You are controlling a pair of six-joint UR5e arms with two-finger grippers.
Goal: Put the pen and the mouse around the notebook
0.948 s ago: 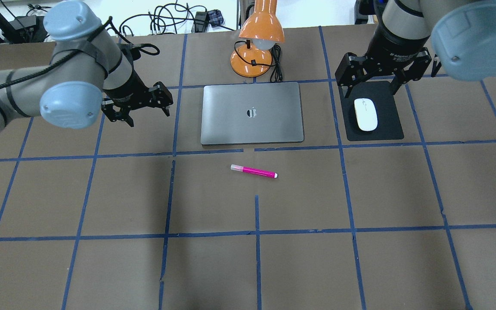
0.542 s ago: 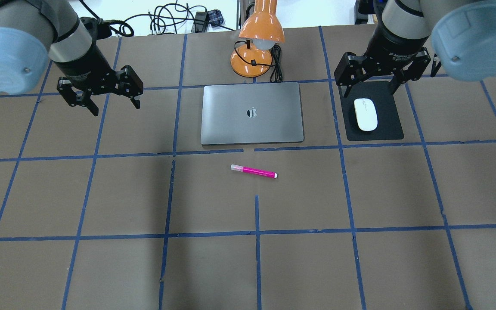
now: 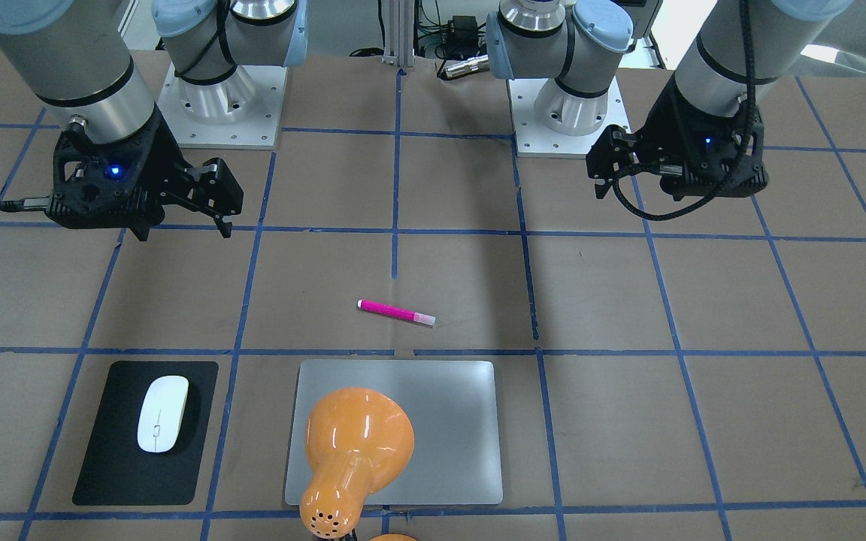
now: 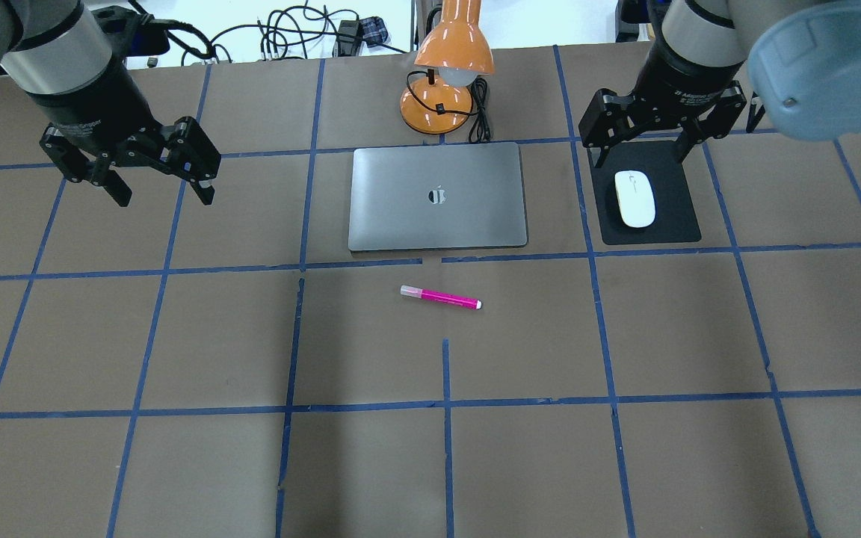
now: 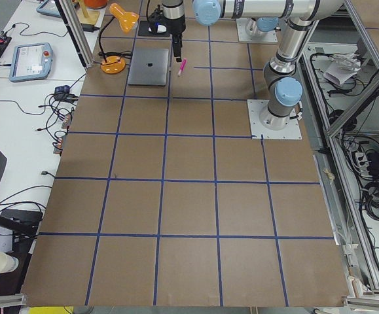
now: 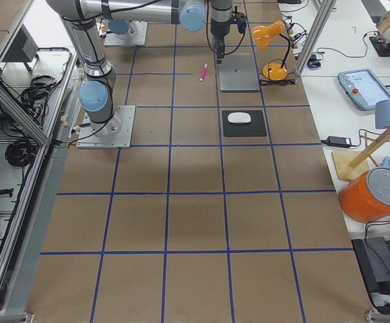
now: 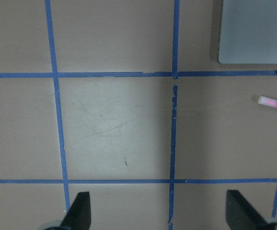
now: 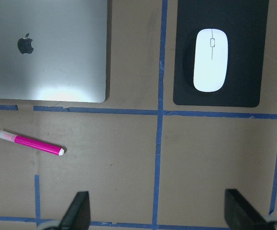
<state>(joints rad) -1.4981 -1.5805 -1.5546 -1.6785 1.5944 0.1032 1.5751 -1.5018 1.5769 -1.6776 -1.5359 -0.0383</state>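
Observation:
The silver-grey notebook lies flat at the table's far middle. In front of it, a short gap away, the magenta pen lies on the brown table. The white mouse rests on a black mat to the notebook's right. My right gripper hangs open, well above bare table in front of the mat. From high up, its wrist view shows the mouse, pen and notebook. My left gripper hangs open and empty over bare table left of the notebook. The pen sits at its wrist view's right edge.
An orange desk lamp with a black cord stands just behind the notebook and leans over it in the front-facing view. Blue tape lines grid the brown table. Cables lie past the far edge.
My left arm has swung left, away from the notebook, and its gripper has turned to point straight down. The right gripper, pen, mouse and notebook have hardly moved.

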